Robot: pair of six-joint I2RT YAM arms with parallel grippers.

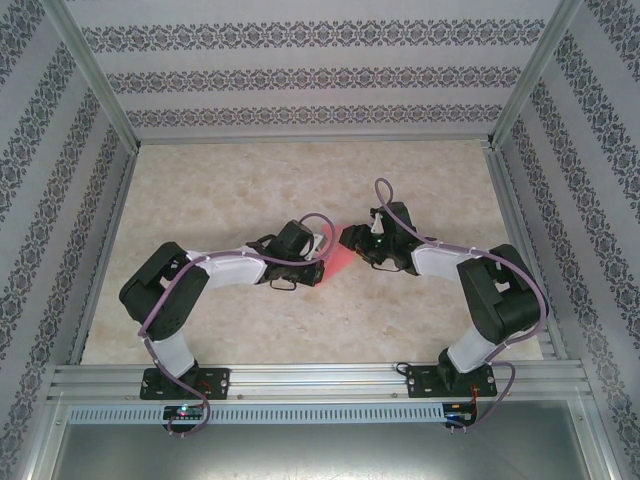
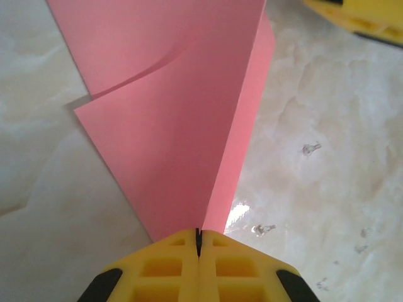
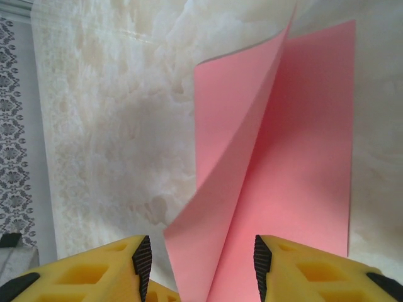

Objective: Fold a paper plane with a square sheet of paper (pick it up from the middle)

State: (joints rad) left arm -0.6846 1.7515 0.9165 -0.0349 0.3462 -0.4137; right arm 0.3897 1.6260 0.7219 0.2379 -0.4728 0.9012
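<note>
Near end: the left fingers (image 2: 170, 267) were closed tight on a pointed end of the pink sheet (image 2: 176, 145). Risk, as judged: so narrow a pinch could slip or tear the paper if the arms pulled apart, and the standing flap could crease off-line if the right fingers (image 3: 94, 270) closed while it leaned askew. The right fingers stood apart, with the sheet's raised fold rising between them and touching neither pad as far as could be seen. Farther out, the sheet spread partly folded, one flap lifted and the rest lying on the worktop (image 1: 250, 190) between the two arms.
</note>
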